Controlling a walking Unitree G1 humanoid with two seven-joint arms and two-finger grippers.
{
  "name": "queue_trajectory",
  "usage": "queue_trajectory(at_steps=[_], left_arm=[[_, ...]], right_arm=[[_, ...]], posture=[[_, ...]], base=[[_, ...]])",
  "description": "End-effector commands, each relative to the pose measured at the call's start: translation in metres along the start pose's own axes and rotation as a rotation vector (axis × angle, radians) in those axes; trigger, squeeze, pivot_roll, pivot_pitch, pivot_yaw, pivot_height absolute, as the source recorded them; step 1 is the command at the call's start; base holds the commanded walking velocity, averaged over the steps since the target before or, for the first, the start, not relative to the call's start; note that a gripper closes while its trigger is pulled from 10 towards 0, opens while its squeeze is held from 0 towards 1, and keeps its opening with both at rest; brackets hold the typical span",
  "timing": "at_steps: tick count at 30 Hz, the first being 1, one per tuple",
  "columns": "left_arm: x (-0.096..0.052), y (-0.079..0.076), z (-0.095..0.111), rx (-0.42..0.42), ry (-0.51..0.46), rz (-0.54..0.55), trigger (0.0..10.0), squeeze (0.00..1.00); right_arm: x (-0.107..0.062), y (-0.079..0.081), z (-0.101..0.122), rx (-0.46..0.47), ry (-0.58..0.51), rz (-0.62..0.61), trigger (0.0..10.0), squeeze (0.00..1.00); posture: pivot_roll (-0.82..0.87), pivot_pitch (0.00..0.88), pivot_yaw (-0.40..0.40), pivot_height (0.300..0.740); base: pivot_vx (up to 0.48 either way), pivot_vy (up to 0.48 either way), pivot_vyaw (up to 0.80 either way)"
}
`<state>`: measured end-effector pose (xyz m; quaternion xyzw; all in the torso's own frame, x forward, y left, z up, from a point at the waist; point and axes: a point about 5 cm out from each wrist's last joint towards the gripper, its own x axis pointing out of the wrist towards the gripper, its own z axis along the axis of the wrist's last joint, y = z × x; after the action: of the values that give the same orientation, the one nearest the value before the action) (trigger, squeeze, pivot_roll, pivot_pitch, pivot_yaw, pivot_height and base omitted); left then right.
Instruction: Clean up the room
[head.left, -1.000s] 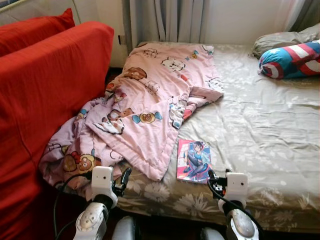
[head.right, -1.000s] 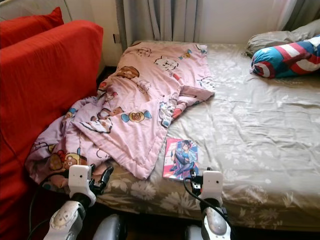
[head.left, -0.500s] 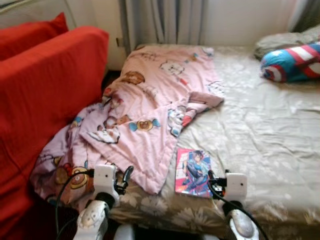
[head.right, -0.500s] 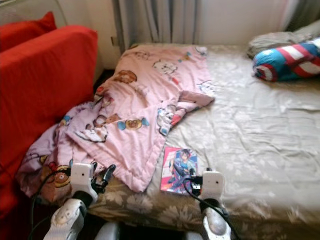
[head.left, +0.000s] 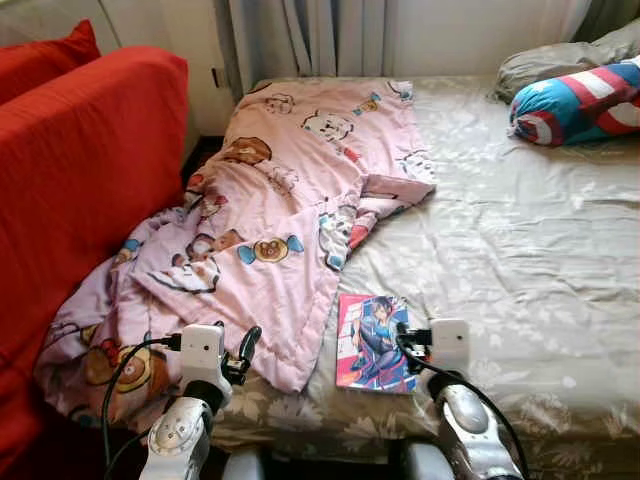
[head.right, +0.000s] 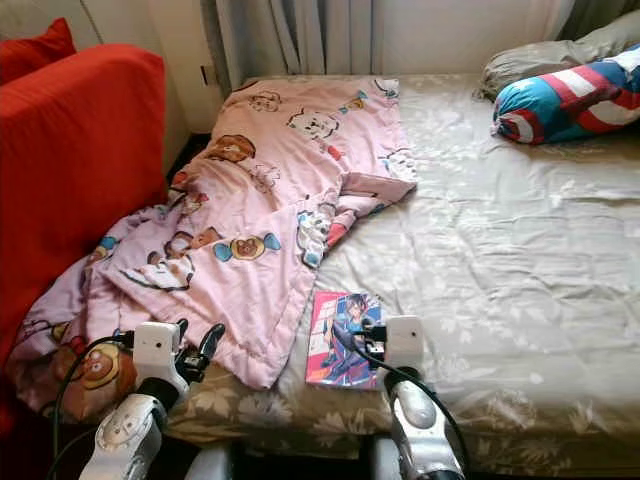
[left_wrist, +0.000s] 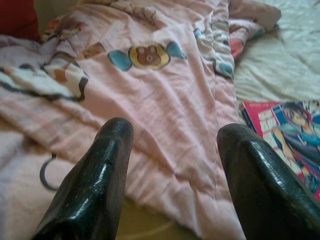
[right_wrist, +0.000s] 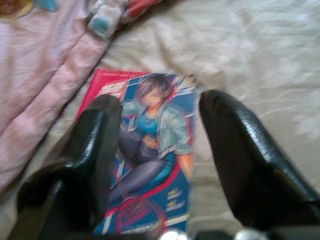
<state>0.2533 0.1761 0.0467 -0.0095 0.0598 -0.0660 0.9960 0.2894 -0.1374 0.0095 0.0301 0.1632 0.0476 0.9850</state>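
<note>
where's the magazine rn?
In the left eye view the magazine lies flat on the bed near its front edge, beside the pink blanket, just ahead of the open right gripper.

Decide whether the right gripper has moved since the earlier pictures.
Yes. The right gripper has moved forward over the magazine; earlier it stopped at the magazine's near edge.

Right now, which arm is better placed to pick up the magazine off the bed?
Right. The right gripper hangs open directly over the magazine, while the left gripper, also open, faces the pink blanket beside it.
</note>
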Motion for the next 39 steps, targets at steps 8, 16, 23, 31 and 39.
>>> queue_trajectory(at_steps=[8,16,23,31,39], left_arm=[[-0.015,0.007,0.008,0.025,-0.003,0.016,10.0,0.0],[-0.022,0.014,0.015,0.039,-0.001,0.037,10.0,0.0],[-0.025,0.01,0.021,0.037,0.003,0.03,10.0,0.0],[-0.046,0.017,0.012,0.047,0.061,0.055,10.0,0.0],[-0.05,0.016,0.014,0.048,0.071,0.052,10.0,0.0]], right_arm=[[0.005,0.01,-0.018,0.158,0.148,-0.042,10.0,1.0],[0.005,0.005,-0.02,0.166,0.157,-0.066,10.0,0.0],[0.006,-0.009,-0.014,0.198,0.108,-0.111,10.0,0.0],[0.006,-0.021,-0.007,0.247,0.047,-0.131,10.0,0.0],[0.006,-0.023,-0.005,0.297,0.037,-0.098,10.0,0.0]], posture=[[0.13,0.156,0.064,0.61],[0.17,0.21,0.075,0.61],[0.18,0.245,0.085,0.61],[0.19,0.259,0.093,0.61],[0.2,0.255,0.101,0.61]], base=[[0.0,0.0,0.0],[0.0,0.0,0.0],[0.0,0.0,0.0],[0.0,0.0,0.0],[0.0,0.0,0.0]])
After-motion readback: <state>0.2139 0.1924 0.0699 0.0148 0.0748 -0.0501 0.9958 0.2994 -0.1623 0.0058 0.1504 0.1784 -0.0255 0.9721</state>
